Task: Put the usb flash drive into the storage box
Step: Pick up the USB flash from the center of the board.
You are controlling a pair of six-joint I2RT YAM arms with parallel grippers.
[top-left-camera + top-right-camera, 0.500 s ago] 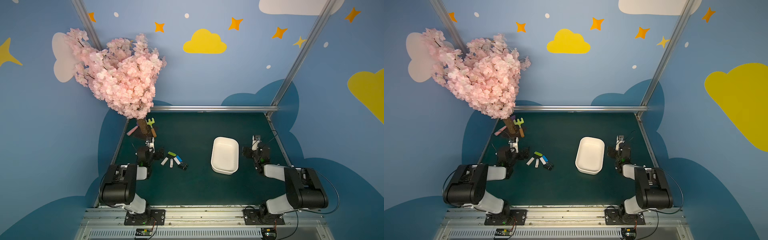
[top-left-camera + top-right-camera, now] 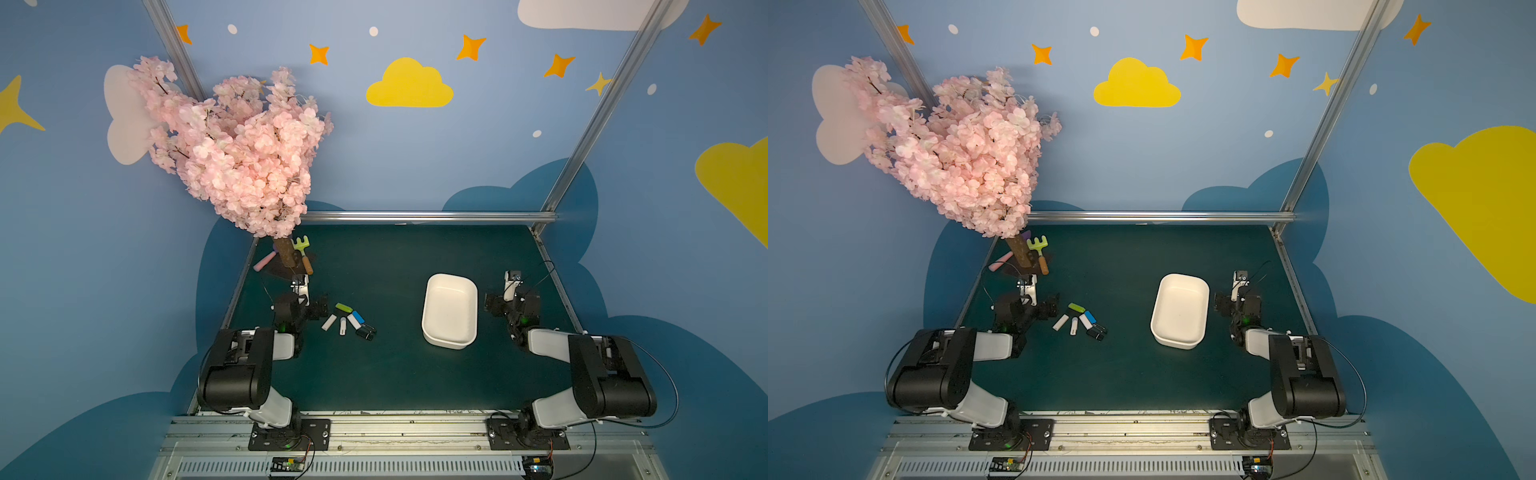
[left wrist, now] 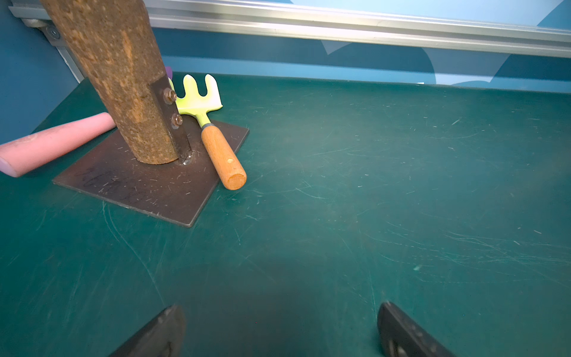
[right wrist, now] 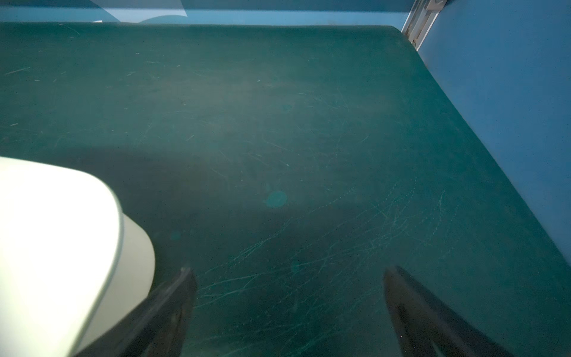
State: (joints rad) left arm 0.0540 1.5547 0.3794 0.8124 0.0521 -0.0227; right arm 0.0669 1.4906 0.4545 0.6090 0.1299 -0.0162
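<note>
Several small USB flash drives lie in a cluster (image 2: 348, 321) (image 2: 1080, 320) on the green mat: a green one (image 2: 343, 307), two white ones, a blue-and-white one (image 2: 355, 319) and a black one (image 2: 365, 331). The white storage box (image 2: 449, 309) (image 2: 1179, 309) stands empty to their right; its corner (image 4: 61, 247) shows in the right wrist view. My left gripper (image 2: 300, 299) (image 3: 281, 312) is open just left of the drives, over bare mat, facing the tree base. My right gripper (image 2: 513, 299) (image 4: 287, 275) is open just right of the box, holding nothing.
A pink blossom tree (image 2: 237, 153) stands at the back left, its trunk on a metal base plate (image 3: 136, 185). A green toy rake (image 3: 216, 145) and a pink cylinder (image 3: 52, 145) lie against it. An aluminium rail (image 2: 415, 216) borders the mat's far edge.
</note>
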